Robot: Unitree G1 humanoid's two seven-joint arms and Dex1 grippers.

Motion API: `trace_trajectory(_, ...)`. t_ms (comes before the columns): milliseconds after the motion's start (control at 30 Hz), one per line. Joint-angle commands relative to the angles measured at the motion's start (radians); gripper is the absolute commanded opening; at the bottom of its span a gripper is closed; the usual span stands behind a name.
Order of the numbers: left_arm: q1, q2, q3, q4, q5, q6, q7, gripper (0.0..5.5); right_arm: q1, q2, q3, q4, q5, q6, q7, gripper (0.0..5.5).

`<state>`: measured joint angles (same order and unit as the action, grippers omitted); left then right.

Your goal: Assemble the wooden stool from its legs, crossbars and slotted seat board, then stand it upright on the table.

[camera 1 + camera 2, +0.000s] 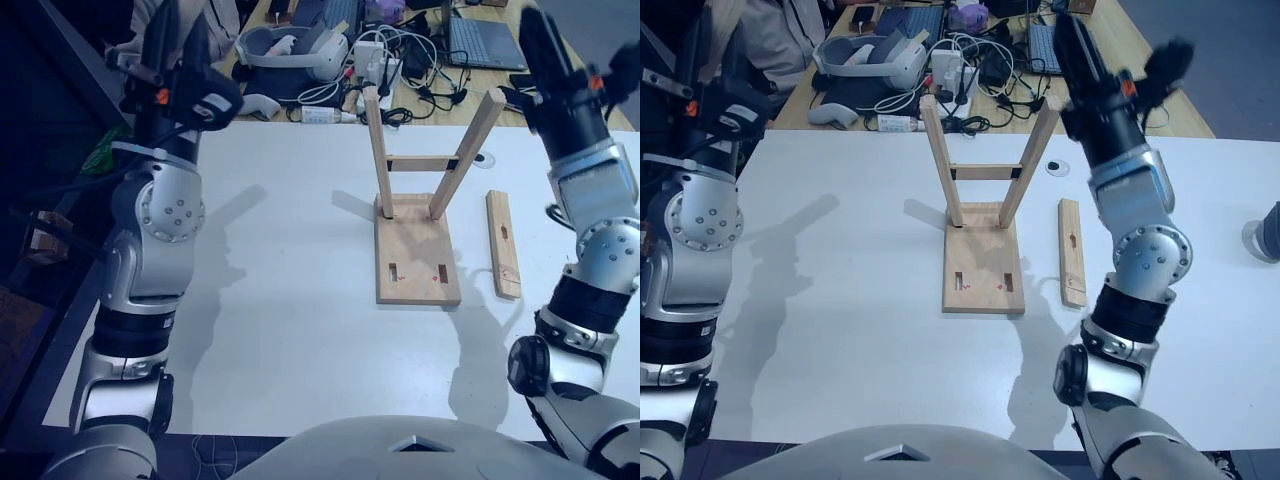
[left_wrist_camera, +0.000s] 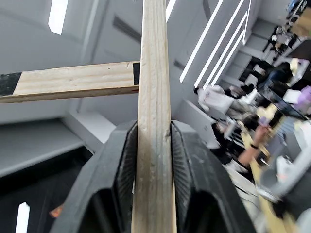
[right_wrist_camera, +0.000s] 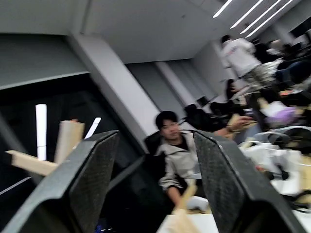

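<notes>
We start with the white table [image 1: 280,340], which takes up the middle of the head view. On it, right of centre, the seat board [image 1: 418,285] lies flat. From its upper end two legs [image 1: 376,150] stand up, joined by a crossbar [image 1: 422,163]. Just right of the board, apart from it, lies a loose slotted bar [image 1: 503,245].

In the upper left corner of the frame, well apart from the board, the left gripper [image 2: 154,127] is clamped on a third leg [image 2: 154,58]. Both pads sit flat against the wood, and a second crossbar [image 2: 73,82] branches off it. In the upper right corner the right gripper [image 3: 155,138] is raised, its fingers partly open with nothing between them.

We judge the step in hand to be bringing the held piece over to the right gripper, up in the air. To do it well we'd bring the leg over steadily and line it up with the open fingers before they close. The left gripper could keep its hold until the right one has closed so nothing tips or slides
</notes>
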<state>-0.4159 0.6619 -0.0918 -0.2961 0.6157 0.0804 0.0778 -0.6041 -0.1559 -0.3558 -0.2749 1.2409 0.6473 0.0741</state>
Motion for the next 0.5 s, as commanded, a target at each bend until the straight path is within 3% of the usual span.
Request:
trace_trajectory(33, -0.011, -0.002, -0.077, -0.024, 0.177, -0.089, 0.051, 0.95, -0.018, 0.029, 0.027, -0.091, 0.245, 0.042, -0.067, 2.88)
trace_trajectory(167, 0.005, -0.038, -0.114, -0.045, 0.271, -0.148, 0.078, 0.95, -0.018, 0.027, 0.038, -0.09, 0.368, 0.017, -0.131, 2.88)
trace_trajectory(500, 0.028, -0.108, -0.143, -0.044, 0.393, -0.228, 0.118, 0.95, -0.052, 0.061, 0.061, -0.034, 0.44, -0.086, -0.211, 2.88)
